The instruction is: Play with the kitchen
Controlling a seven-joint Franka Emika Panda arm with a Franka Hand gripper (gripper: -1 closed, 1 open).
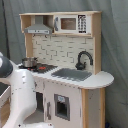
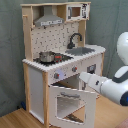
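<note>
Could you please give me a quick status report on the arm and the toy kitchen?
Arm reaching toward the oven opening, gripper in view. Toy kitchen upright, oven door hanging open, pot on the stove. Nothing in the way.
</note>
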